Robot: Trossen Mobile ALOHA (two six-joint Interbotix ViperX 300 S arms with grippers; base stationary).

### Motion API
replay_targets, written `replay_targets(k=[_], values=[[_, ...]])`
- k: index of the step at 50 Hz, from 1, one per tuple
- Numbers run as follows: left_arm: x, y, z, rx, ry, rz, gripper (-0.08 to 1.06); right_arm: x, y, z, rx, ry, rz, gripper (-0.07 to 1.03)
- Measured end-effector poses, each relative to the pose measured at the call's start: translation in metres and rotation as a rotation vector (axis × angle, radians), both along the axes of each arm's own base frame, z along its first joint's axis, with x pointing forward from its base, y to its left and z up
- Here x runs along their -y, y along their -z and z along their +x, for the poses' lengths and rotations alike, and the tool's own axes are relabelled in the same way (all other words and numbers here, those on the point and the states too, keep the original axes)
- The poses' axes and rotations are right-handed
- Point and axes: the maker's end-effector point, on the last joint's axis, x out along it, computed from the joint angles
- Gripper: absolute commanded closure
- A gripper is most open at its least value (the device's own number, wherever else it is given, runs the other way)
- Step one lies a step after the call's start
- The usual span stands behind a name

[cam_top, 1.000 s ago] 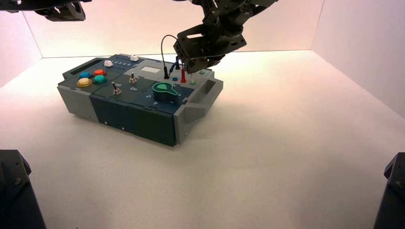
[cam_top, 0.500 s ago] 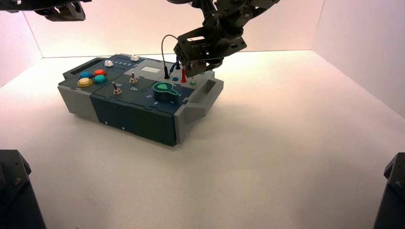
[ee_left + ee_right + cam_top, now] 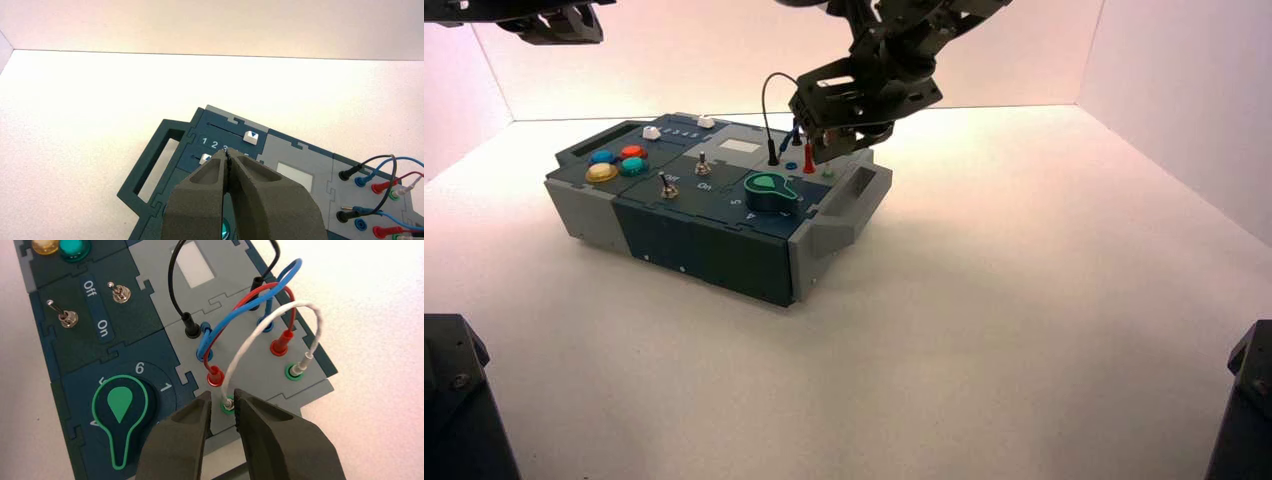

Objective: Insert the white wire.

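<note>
The white wire (image 3: 255,332) arches away from the right tool (image 3: 221,395), one plug (image 3: 228,404) in the green socket (image 3: 226,411) right at its fingertips, the other (image 3: 301,365) in the green socket (image 3: 294,372) farther from it. The right tool's fingers stand apart, around the nearer plug. Next out from the tool come the red wire (image 3: 242,302), plugged in at both ends, then the blue wire (image 3: 235,312), one plug (image 3: 364,210) lying out of its socket with the metal pin bare, then the black wire (image 3: 171,277). The green knob (image 3: 120,405) is near the tool. The left tool (image 3: 227,150), fingers together, hangs over the box's slider end.
</note>
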Motion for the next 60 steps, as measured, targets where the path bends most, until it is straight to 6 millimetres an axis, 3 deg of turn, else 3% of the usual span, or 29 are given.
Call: replay_targets(k=[40,60], values=[[0.0,0.0,0.0,0.0,-0.001,-0.001,1.01,0.01,-0.046,-0.011,0.056,-0.003,0.064,0.71],[0.0,0.0,0.0,0.0,0.0,0.0,1.01,0.017,-0.047,-0.016,0.056,0.003,0.064,0.71]])
